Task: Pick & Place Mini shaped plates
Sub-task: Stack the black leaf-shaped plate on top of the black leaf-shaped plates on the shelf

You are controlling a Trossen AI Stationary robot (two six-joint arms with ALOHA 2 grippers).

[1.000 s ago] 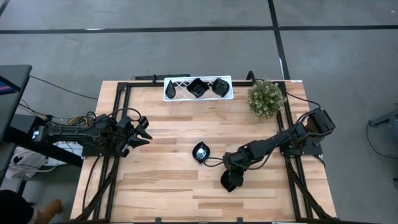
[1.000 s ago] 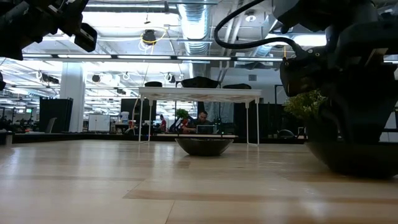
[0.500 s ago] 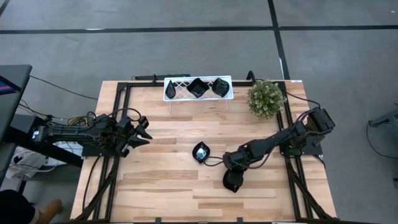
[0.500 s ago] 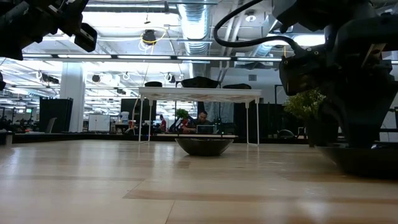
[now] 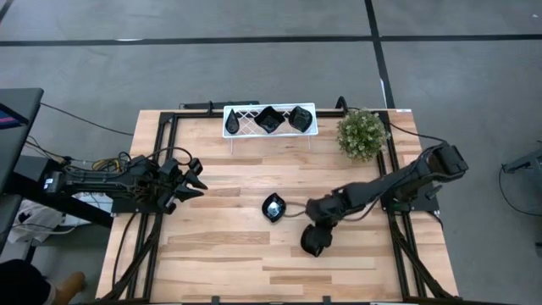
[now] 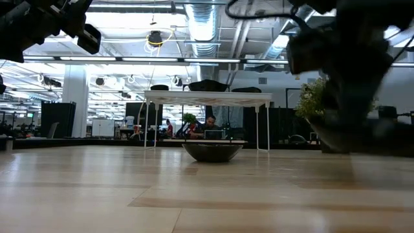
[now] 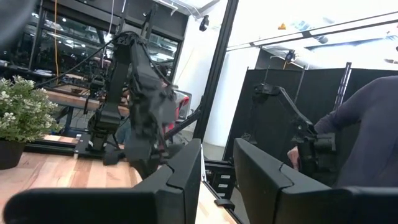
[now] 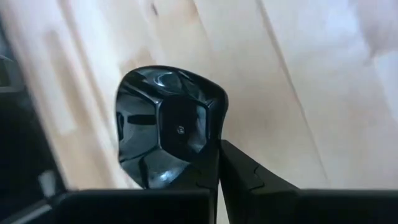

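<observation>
The right gripper (image 5: 314,240), in the lower middle of the high view, is clenched on the rim of a plate (image 5: 312,241). In the right wrist view its fingers (image 8: 239,171) pinch the edge of this plate (image 8: 166,134) with the glossy bowl facing the camera. An edge pinch suits a shallow dish that offers no other purchase. In the low view the right arm and its load blur at the right of the frame, with the dark shape apparently clear of the wood, so I judge the plate lifted.

A second plate (image 5: 273,207) lies flat on the table (image 5: 220,246), just left of the right arm at frame centre; it shows as the low bowl (image 6: 212,151) in the low view. Probably it waits its turn.

Three more plates (image 5: 269,119) sit in the white rack (image 5: 239,119) at the upper middle edge, beside the plant (image 5: 362,133). The rack looks like the drop-off.

The left gripper (image 5: 193,175) hangs at centre left, well apart from any plate, its fingers (image 7: 261,177) parted and empty, apparently idle.
</observation>
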